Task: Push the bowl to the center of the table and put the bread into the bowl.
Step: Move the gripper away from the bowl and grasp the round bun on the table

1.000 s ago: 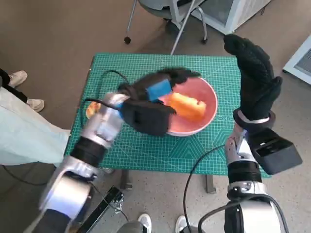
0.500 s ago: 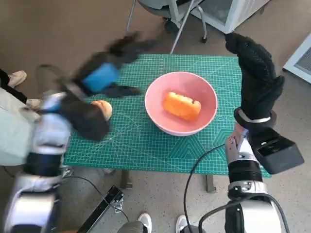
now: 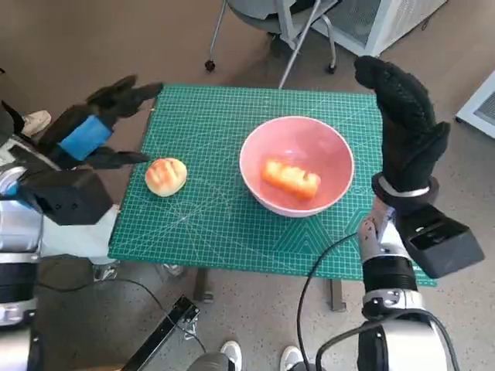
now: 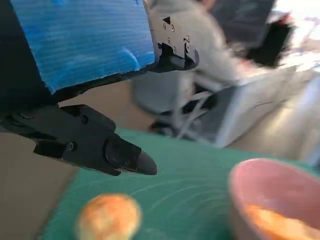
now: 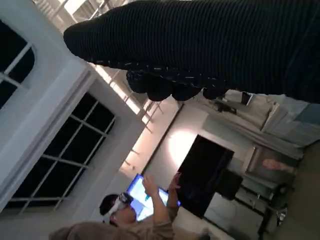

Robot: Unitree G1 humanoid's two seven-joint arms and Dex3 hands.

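The pink bowl [image 3: 297,164] stands a little right of the middle of the green mat [image 3: 232,224], and an orange loaf of bread [image 3: 291,178] lies inside it. A round bun [image 3: 165,176] sits on the mat near its left edge; the left wrist view shows that bun [image 4: 109,218] and the bowl [image 4: 272,192] blurred. My left hand [image 3: 91,127] hovers off the mat's left edge, fingers spread, holding nothing. My right hand [image 3: 402,124] is raised upright at the right of the bowl, fingers extended, empty.
A chair on wheels [image 3: 271,23] stands behind the table. A person's foot [image 3: 31,121] shows at the far left. White cabinets [image 3: 387,19] stand at the back right. In the right wrist view a person [image 5: 135,210] raises their hands far off.
My left hand let go of the loaf in the bowl and swung away left, off the mat's edge. The loaf lies in the bowl. The camera shifted slightly. My right hand stayed raised.
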